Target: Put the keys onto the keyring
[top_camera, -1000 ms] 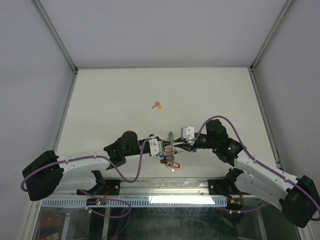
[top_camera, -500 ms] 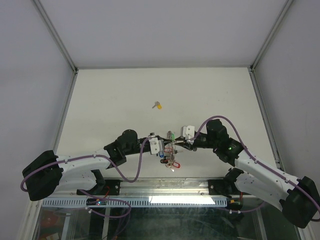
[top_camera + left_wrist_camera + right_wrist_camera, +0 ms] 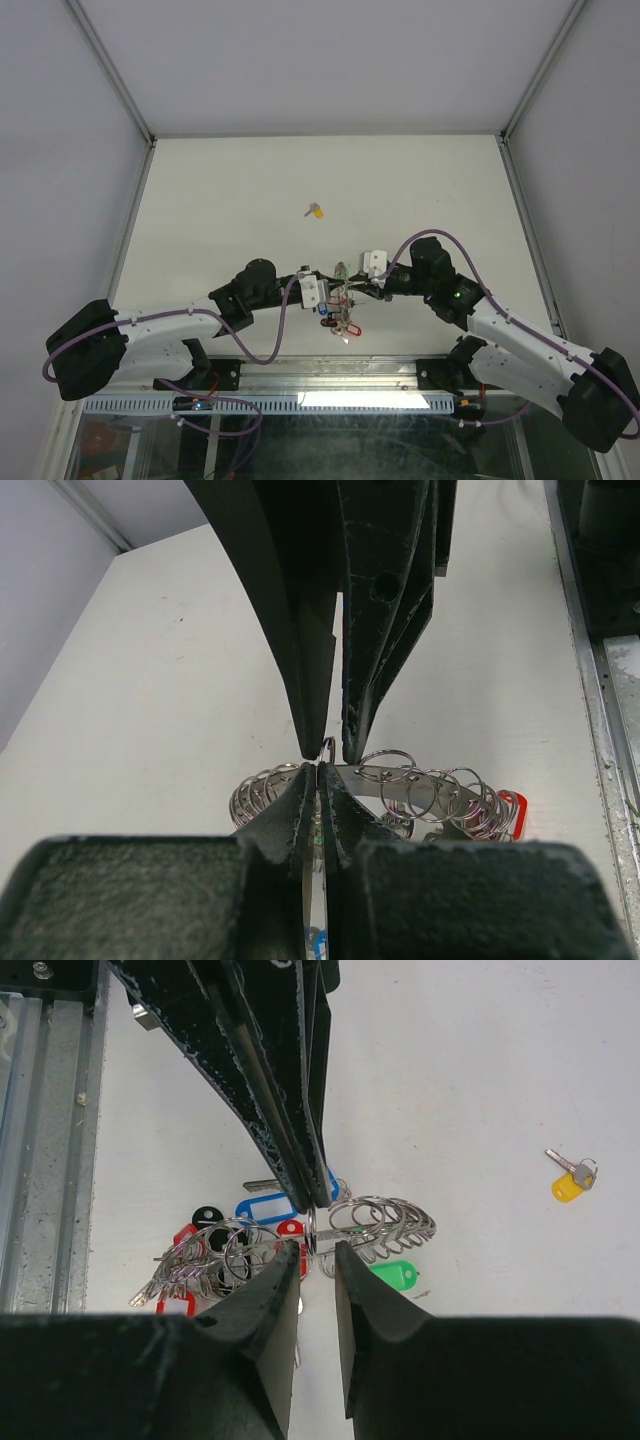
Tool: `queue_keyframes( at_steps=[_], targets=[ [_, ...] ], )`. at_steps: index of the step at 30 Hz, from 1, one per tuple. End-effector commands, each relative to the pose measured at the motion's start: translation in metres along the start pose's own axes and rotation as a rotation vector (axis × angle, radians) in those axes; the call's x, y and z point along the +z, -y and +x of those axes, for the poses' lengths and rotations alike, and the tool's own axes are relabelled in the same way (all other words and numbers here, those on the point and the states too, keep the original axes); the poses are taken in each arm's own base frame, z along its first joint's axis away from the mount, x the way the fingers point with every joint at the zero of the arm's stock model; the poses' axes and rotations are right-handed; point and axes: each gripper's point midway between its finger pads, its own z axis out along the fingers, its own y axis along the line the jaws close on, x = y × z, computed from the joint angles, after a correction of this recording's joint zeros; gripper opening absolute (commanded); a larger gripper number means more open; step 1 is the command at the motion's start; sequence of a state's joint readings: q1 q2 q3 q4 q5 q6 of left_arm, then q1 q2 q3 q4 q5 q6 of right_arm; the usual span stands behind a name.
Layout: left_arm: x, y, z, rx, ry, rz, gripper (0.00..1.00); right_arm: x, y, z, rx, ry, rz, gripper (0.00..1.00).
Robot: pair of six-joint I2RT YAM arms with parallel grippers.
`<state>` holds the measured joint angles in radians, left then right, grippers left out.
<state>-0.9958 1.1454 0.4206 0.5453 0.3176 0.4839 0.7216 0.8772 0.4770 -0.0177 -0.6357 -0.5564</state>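
White table. Yellow-tag key lies alone mid-table, nearer the far edge. Left gripper is clamped on the keyring by the near edge, centre. Right gripper straddles the ring, fingers slightly apart; can't tell if it's pinching.

Two arms: the left arm and the right arm. Four fingers in all, two per arm. Two purple cables, one per arm.

One keyring, near the middle of the near edge of the tabletop. Hung on it, counted by colour: one green tag, one blue tag, one black tag, and red tags showing in three places. Small split rings too crowded to count.

One loose key carrying one yellow tag, about midway between the left and right edges.
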Motion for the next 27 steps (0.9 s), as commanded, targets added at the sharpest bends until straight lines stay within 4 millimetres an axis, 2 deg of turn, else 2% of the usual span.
queue_keyframes(
  at_steps=[1,18,21,25,27],
  targets=[
    [0.0063,-0.0076,-0.025,0.032,0.069,-0.005,0.0,0.0002,0.0151,-0.0333,-0.074,0.086,0.03,0.23],
    [0.0084,-0.0069,-0.0247,0.032,0.063,0.007,0.0,0.0039,0.016,-0.038,-0.084,0.099,0.01,0.21],
    [0.0092,-0.007,-0.0244,0.033,0.061,0.009,0.0,0.004,0.0159,-0.0385,-0.088,0.102,0.008,0.17],
    [0.0094,-0.0068,-0.0242,0.032,0.06,0.01,0.0,0.0037,0.015,-0.0393,-0.091,0.106,0.005,0.0],
    [0.008,-0.008,-0.0257,0.03,0.061,0.003,0.0,0.0024,0.0147,-0.0366,-0.091,0.097,0.011,0.0]
  ],
)
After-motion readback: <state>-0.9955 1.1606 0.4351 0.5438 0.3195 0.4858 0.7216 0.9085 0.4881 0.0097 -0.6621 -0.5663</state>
